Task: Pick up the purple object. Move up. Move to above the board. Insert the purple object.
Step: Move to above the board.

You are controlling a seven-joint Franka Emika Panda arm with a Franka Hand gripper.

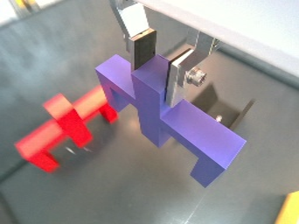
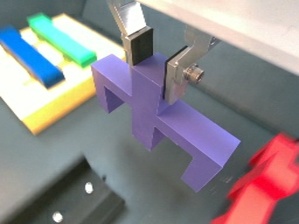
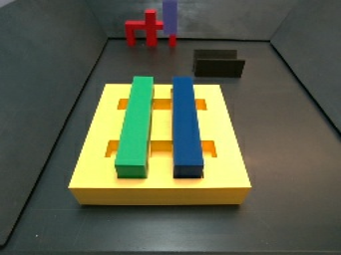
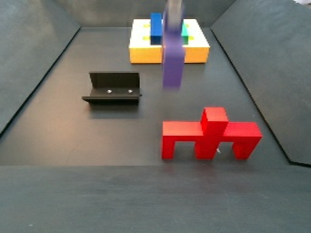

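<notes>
My gripper (image 1: 160,63) is shut on the raised middle part of the purple object (image 1: 176,122), its silver fingers on either side, as both wrist views show (image 2: 158,59). The purple object (image 2: 163,122) hangs crossbar-down and looks clear of the floor. In a side view it is a narrow upright post (image 4: 174,59) under the gripper (image 4: 174,14), between the red piece and the board. The board (image 3: 160,184) is a yellow slab bearing a green bar (image 3: 136,134) and a blue bar (image 3: 186,134); it also shows in a side view (image 4: 145,55) and a wrist view (image 2: 52,109).
A red piece (image 4: 213,136) stands on the dark floor close to the purple object, also seen in a wrist view (image 1: 70,122). The black fixture (image 4: 112,88) stands to one side between the red piece and the board (image 3: 220,64). Dark walls enclose the floor.
</notes>
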